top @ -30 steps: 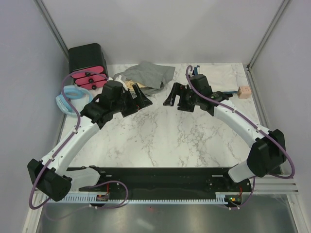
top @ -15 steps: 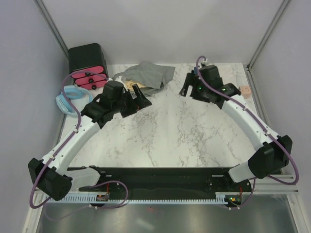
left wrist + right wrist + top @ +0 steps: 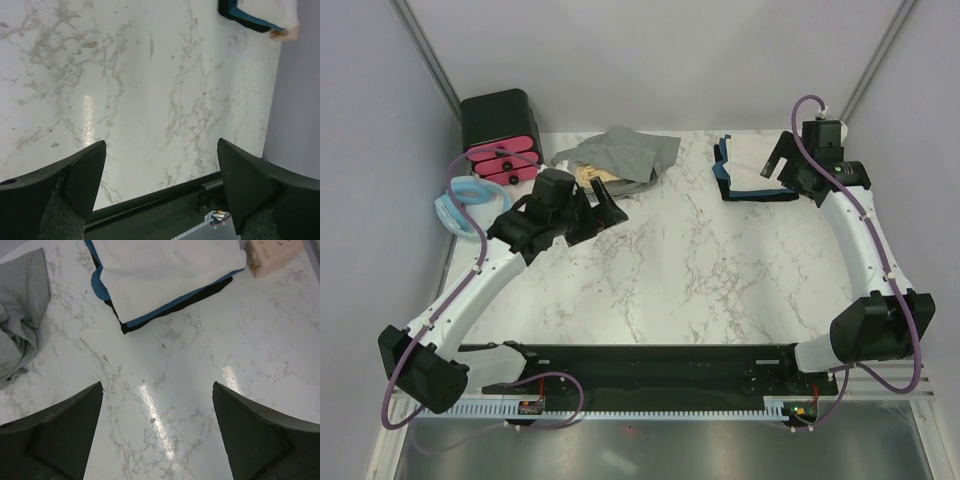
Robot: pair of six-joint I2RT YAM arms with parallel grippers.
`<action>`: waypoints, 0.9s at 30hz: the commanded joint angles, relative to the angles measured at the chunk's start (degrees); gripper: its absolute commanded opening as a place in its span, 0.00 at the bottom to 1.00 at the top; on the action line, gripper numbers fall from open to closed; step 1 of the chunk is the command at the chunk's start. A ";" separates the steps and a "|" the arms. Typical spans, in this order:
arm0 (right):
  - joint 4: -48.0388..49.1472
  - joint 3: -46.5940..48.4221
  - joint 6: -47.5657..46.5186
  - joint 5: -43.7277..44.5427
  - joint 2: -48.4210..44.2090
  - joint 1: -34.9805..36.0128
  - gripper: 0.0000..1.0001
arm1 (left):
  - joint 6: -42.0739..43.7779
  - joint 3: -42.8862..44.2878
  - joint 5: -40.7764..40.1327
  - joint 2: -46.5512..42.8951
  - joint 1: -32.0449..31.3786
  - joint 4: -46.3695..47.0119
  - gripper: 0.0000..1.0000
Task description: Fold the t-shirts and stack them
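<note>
A crumpled heather-grey t-shirt lies at the back of the table, with a bit of tan-yellow cloth showing under its left edge. At the back right lies a folded stack, whitish on top over a blue and a black layer. My left gripper hovers open just in front of the grey shirt, holding nothing. My right gripper is raised at the stack's right end, open and empty. In the right wrist view the grey t-shirt sits at the left. The stack's corner shows in the left wrist view.
A black box with pink drawers stands at the back left, a light-blue coiled hose beside it. A small pink block rests right of the stack. Grey walls close in on the marble table on three sides.
The right arm has swung from the table's middle back to the far right corner, uncovering the folded stack. The left arm has stayed put. Both grippers remain open.
</note>
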 commanded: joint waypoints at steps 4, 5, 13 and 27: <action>2.73 -5.20 6.92 -7.06 -3.98 3.97 0.98 | -4.65 3.44 -17.99 -1.96 8.15 -13.95 0.99; 2.47 -5.56 6.75 -6.70 -4.33 4.59 0.98 | -4.57 3.01 -16.24 -0.56 9.91 -14.31 1.00; 2.64 -10.13 7.71 -10.65 -6.97 6.53 0.98 | -2.66 8.87 -24.40 9.55 20.81 -22.30 0.95; 3.17 -11.36 7.45 -16.19 -6.54 8.20 0.98 | 8.17 30.69 -46.45 30.48 24.25 -35.76 0.95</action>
